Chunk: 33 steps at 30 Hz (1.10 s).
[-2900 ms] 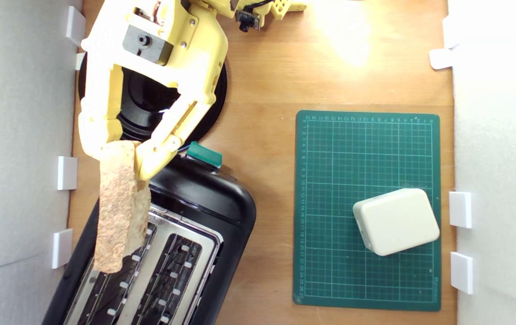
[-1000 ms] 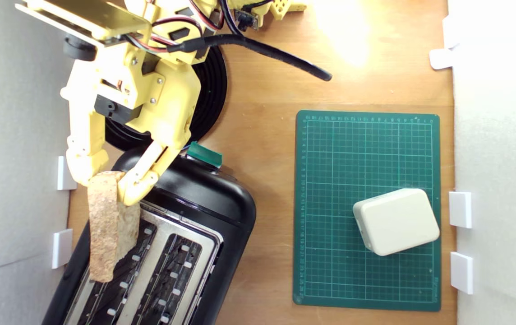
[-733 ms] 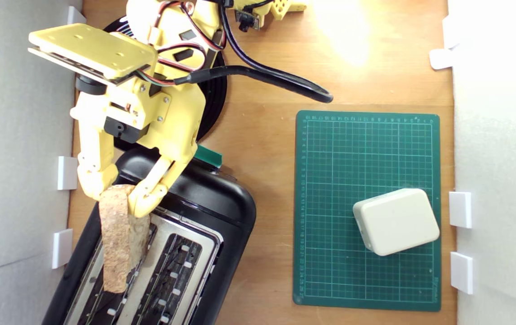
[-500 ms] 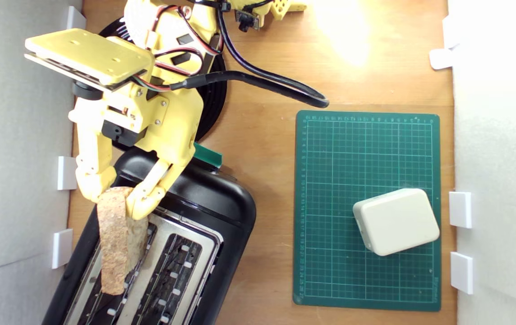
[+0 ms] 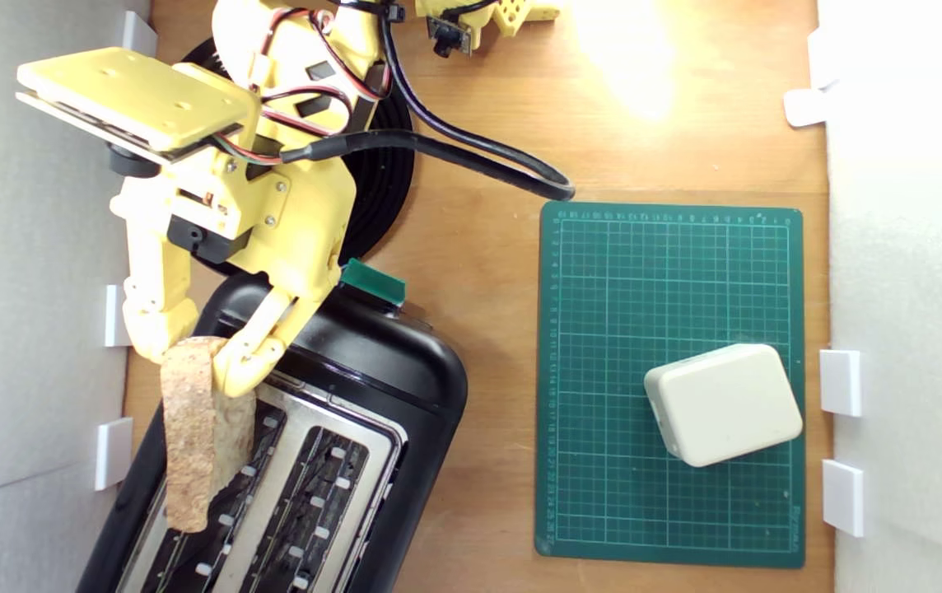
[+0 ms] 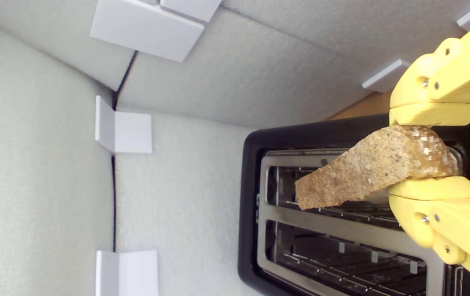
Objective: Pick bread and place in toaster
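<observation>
Jaws clamp the bread [image 5: 199, 428] by 1 end, crust up; its long axis is skewed to the toaster [image 5: 372, 362] slot nearer the exterior view's left.

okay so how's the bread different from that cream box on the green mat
The bread is brown, rough and crusty; the cream box is smooth and pale with rounded corners. The bread is held edge-on in the gripper, its jaws shut on it, over the toaster; the box lies flat on the green cutting mat, untouched. The bread is thin and elongated; the box is blocky. Both are roughly four-sided.
</observation>
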{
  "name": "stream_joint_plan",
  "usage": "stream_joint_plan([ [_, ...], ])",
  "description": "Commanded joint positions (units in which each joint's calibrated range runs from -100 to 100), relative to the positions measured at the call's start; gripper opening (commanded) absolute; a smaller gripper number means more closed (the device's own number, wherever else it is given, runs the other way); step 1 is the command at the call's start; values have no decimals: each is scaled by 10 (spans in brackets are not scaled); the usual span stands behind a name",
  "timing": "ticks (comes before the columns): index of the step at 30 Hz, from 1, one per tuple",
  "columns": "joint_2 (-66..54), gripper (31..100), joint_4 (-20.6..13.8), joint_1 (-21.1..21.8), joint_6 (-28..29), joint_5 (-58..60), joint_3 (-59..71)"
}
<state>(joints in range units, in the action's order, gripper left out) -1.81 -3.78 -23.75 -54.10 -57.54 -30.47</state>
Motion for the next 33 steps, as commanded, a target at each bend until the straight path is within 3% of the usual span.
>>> stream_joint_plan([
  [1,-7,602,-8,-11,-2,16,-21],
  [12,34,606,-7,-10,2,17,-21],
  [22,94,610,-8,38,27,17,-22],
  [33,148,610,-3,51,34,17,-22],
])
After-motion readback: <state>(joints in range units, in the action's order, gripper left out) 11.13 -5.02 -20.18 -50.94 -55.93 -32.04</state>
